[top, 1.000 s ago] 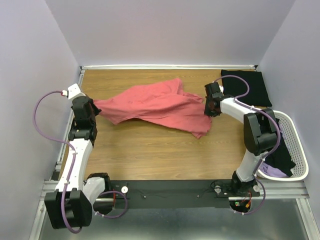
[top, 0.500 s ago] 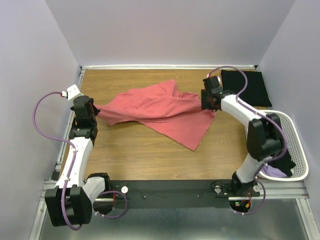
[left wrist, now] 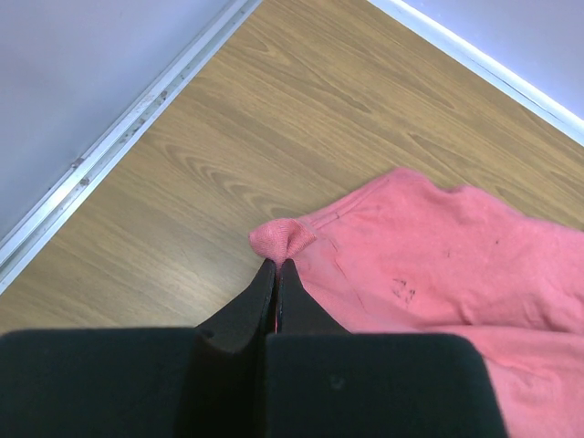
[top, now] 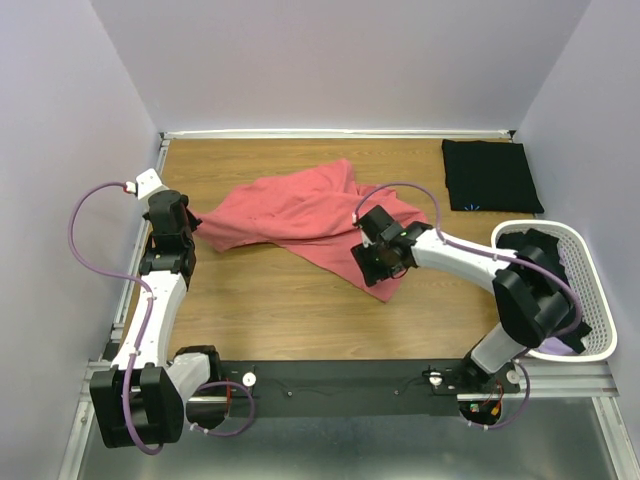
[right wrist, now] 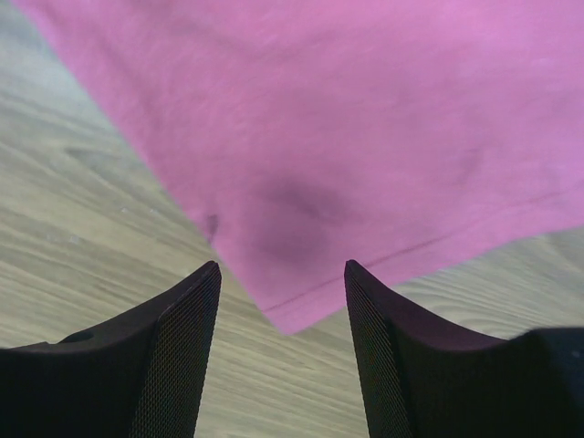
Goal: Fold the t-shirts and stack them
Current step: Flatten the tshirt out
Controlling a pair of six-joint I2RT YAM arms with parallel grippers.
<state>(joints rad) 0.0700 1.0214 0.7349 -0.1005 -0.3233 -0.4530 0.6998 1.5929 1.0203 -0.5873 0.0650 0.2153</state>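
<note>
A coral-pink t-shirt (top: 300, 215) lies crumpled and spread across the middle of the table. My left gripper (top: 190, 216) is shut on its left corner; in the left wrist view a small bunch of pink cloth (left wrist: 278, 239) sticks out past the pinched fingertips (left wrist: 276, 266). My right gripper (top: 378, 270) hovers open over the shirt's near corner (right wrist: 292, 315), which lies flat on the wood between the two fingers without touching them. A folded black t-shirt (top: 490, 175) with a tiny light-blue mark lies at the back right corner.
A white slatted basket (top: 590, 270) stands at the right edge, partly hidden by my right arm. Bare wood (top: 280, 310) lies in front of the shirt. Walls close the table at the left, back and right.
My right gripper has opened, let go of the shirt's right side and swung from the back right down to the near corner. The shirt has settled flatter. The left gripper keeps its hold.
</note>
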